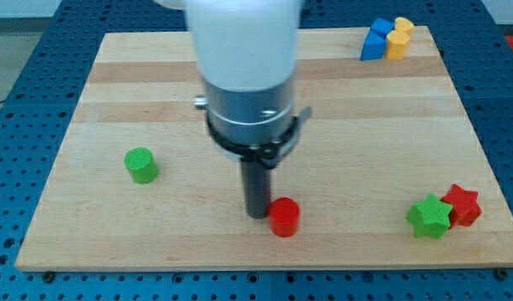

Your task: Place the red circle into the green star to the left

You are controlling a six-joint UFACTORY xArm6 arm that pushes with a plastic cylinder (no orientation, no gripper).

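The red circle [283,217] is a short red cylinder lying low in the middle of the wooden board [156,92]. My tip [257,216] stands right beside it, touching or nearly touching its left side. The green star [429,216] lies far to the view's right near the bottom edge, pressed against a red star [462,205] on its right. The arm's white and grey body hides the board's upper middle.
A green cylinder [141,165] stands at the view's left. At the top right corner a blue block [374,39] sits against a yellow block [398,38]. The blue perforated table surrounds the board.
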